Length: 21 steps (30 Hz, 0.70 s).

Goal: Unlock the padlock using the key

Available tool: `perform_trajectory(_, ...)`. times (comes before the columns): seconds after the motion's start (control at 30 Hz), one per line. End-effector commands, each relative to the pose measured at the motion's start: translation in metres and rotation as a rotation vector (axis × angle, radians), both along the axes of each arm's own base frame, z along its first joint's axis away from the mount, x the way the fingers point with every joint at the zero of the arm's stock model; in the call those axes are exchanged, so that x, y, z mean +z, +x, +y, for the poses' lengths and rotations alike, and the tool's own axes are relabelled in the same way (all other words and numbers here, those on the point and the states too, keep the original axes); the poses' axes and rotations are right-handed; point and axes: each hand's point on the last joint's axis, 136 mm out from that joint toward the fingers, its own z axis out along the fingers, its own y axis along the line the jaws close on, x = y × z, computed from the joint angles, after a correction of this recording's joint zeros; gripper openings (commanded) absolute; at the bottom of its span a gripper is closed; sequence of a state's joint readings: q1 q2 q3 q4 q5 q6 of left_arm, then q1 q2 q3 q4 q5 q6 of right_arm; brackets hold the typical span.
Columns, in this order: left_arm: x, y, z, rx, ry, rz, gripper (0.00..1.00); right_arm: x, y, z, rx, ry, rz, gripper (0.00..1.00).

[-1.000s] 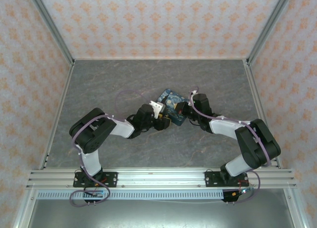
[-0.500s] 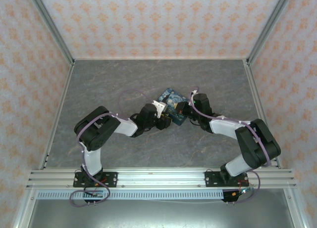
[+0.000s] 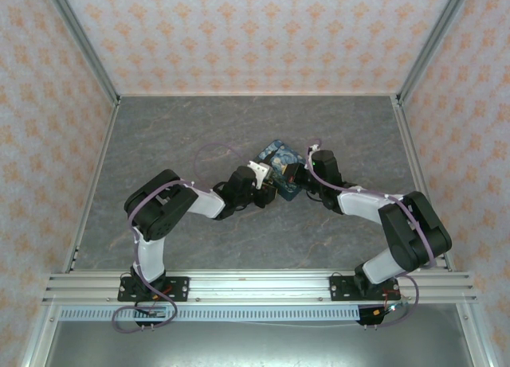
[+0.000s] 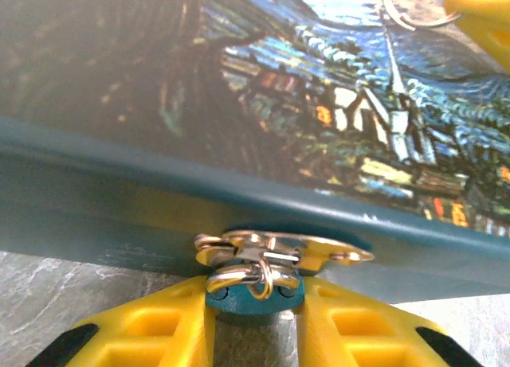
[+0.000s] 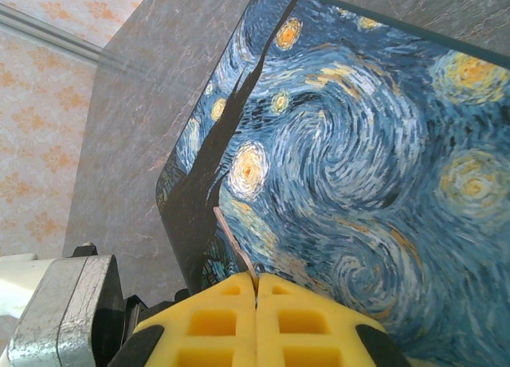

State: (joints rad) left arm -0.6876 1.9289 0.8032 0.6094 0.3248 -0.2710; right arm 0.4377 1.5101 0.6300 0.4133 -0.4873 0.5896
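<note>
Left wrist view: left gripper [image 4: 255, 323] clamped on the small teal padlock [image 4: 255, 297], whose shackle sits through the metal hasp [image 4: 319, 247] on the front edge of the painted box [image 4: 319, 104]. Right wrist view: right gripper [image 5: 256, 291] pinched shut on the thin key [image 5: 237, 251], over the box lid.

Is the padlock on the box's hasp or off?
On: the padlock, in the left gripper, has its shackle through the hasp on the box.
</note>
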Motion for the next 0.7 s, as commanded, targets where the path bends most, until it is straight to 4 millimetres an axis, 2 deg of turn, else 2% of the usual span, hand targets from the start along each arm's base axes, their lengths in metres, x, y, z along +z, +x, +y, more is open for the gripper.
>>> perform_trajectory(0.0,-0.008,0.001,0.001,0.024,0.030,0.020,0.25,-0.043,-0.025,-0.009,0.016,-0.077,0.133,0.00)
perform_trajectory(0.23,0.002,0.001,0.000,0.043,0.005,0.027,0.20,-0.032,-0.021,-0.007,0.022,-0.064,0.098,0.00)
perform_trajectory(0.27,0.001,0.001,0.000,0.046,0.003,0.036,0.20,-0.028,-0.020,-0.006,0.026,-0.063,0.083,0.00)
perform_trajectory(0.3,0.013,0.002,-0.001,0.048,-0.016,0.023,0.20,-0.023,-0.019,-0.005,0.030,-0.062,0.069,0.00)
perform_trajectory(0.47,0.032,-0.003,-0.002,0.071,-0.049,0.079,0.20,0.013,-0.018,-0.008,0.051,-0.083,-0.055,0.00)
perform_trajectory(0.57,0.043,-0.008,-0.007,0.067,-0.072,0.146,0.20,0.032,-0.026,-0.015,0.059,-0.107,-0.123,0.00)
perform_trajectory(0.67,0.054,-0.014,-0.009,0.075,-0.100,0.191,0.17,0.040,-0.040,-0.024,0.068,-0.125,-0.170,0.00)
